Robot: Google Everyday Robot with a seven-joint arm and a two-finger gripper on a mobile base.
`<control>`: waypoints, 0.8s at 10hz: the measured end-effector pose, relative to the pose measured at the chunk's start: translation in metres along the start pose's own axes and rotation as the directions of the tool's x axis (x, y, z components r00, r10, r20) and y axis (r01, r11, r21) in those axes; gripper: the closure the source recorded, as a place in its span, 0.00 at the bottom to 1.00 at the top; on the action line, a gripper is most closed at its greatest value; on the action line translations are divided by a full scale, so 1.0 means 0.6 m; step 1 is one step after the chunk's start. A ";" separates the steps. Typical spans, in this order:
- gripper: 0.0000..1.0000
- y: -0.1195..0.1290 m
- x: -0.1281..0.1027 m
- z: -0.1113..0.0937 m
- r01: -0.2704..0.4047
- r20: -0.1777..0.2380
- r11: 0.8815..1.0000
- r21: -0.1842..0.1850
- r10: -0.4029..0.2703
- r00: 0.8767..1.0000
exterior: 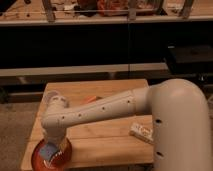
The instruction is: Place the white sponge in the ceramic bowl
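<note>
Fingers (pixel 58 146) around white sponge (pixel 48 150), above ceramic bowl (pixel 37 159)

Count on one table (pixel 107 129): one ceramic bowl (pixel 36 160), one white sponge (pixel 49 150), one small packet (pixel 141 132), one orange item (pixel 90 99). My single gripper (pixel 55 143) sits directly over bowl.

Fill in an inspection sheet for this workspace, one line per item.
Surface: wooden slat table, partly covered by the arm.
Job's things: white sponge is inside the rim of the reddish ceramic bowl at the table's front-left corner. Whether it has been let go cannot be told.
Clutter: small packet on the right side; orange item mostly hidden behind the arm.
Grippers: hand directly over the bowl, at the sponge.
Cables: nothing seen.
Surroundings: dark shelving behind the table.
</note>
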 end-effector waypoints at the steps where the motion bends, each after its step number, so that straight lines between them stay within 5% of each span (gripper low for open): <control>1: 0.57 0.000 0.000 0.005 0.000 -0.008 1.000 -0.013 0.000 1.000; 5: 0.21 0.004 0.007 0.005 -0.009 -0.018 1.000 -0.029 0.008 1.000; 8: 0.20 0.001 0.011 -0.006 -0.009 0.008 1.000 0.004 0.009 1.000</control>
